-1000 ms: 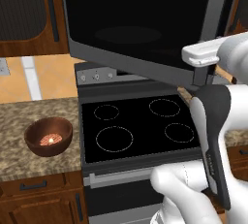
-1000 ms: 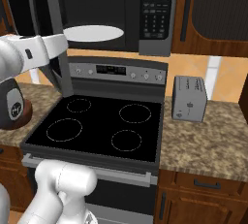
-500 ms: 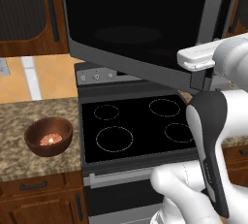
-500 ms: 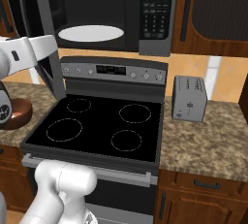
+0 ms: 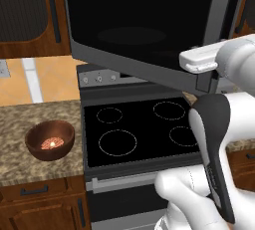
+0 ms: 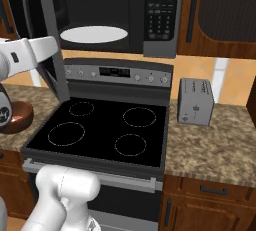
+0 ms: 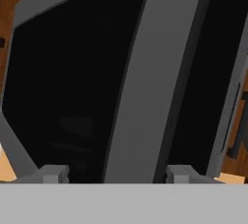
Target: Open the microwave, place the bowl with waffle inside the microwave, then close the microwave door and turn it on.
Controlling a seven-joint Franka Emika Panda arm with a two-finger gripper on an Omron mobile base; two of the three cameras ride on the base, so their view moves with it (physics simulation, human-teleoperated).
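The microwave (image 6: 125, 12) hangs over the stove (image 5: 142, 132), its dark-glass, grey-framed door (image 5: 144, 22) swung wide, white turntable (image 6: 93, 34) bare. The hand (image 7: 114, 173) is open astride the door's grey edge. The brown bowl (image 5: 50, 140) with the waffle (image 5: 51, 143) sits on the counter (image 5: 30, 159) left of the stove.

Microwave door (image 5: 144, 30) cut off by top edge; bowl (image 6: 15, 116) half hidden behind arm; keypad labels unreadable.

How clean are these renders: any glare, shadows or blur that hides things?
Left base view: flat, even light, sharp; the open door is a near-black pane with only a faint oval sheen, and the waffle in the bowl glows bright. Right base view: sharp, no glare; the turntable reads plain white. Hand view: soft and blocky, very close to the door.
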